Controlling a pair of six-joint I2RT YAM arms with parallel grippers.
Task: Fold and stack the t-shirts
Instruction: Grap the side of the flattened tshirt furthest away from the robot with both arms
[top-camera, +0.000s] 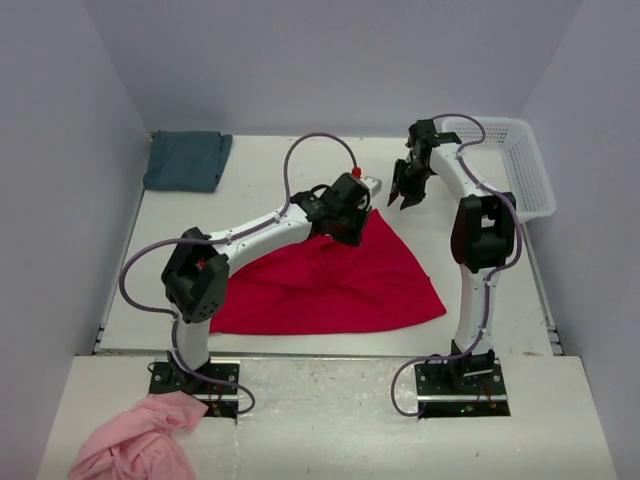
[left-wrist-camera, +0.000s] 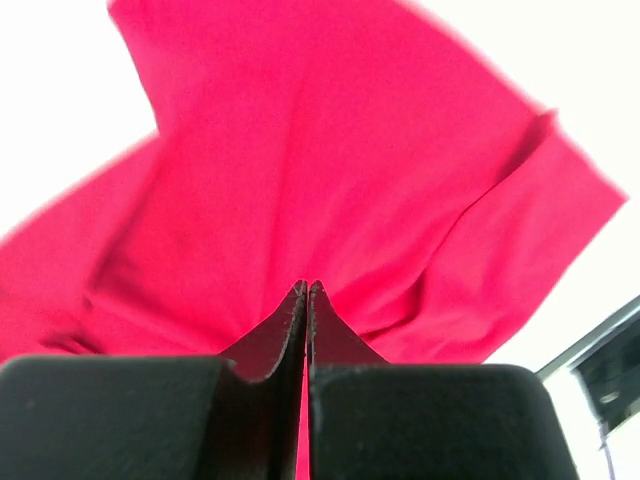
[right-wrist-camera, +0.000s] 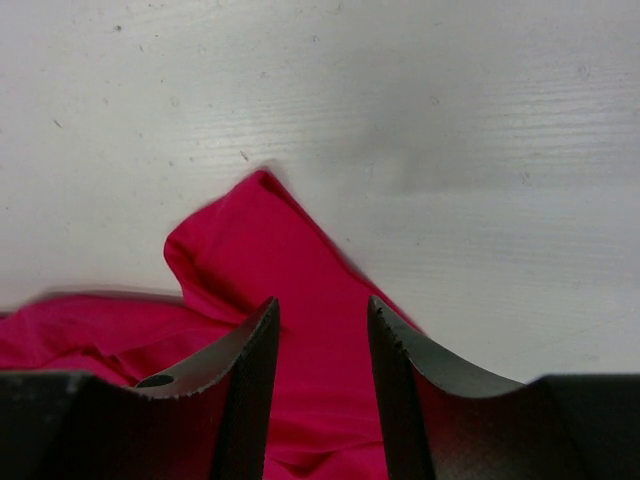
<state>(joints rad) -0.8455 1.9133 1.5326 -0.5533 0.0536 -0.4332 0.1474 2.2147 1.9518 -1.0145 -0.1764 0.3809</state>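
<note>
1. Red t-shirt (top-camera: 330, 285) spread over the middle of the table (top-camera: 260, 170). Near hem flat on the surface, far part also flat and ending in a corner, giving a rough triangle. Creased and not yet folded.
2. Left fingers hovering over the cloth, pressed together with no gap and gripping nothing; the red cloth lies on the table below them in the left wrist view.
3. Right fingers (right-wrist-camera: 245, 360) parted and gripping nothing, hovering just beside the flat far corner. Red corner visible beneath them in the right wrist view, bare table beyond. Likely placed there to take hold of that corner.
4. Teal t-shirt (top-camera: 187, 160) at the far left corner of the table, folded into a compact rectangle and well apart from the red one. Seemingly the base for the stack.
5. White basket (top-camera: 535, 175) at the far right edge, beside the right arm. Pink cloth (top-camera: 140, 440) bunched on the near ledge by the left arm's base.
</note>
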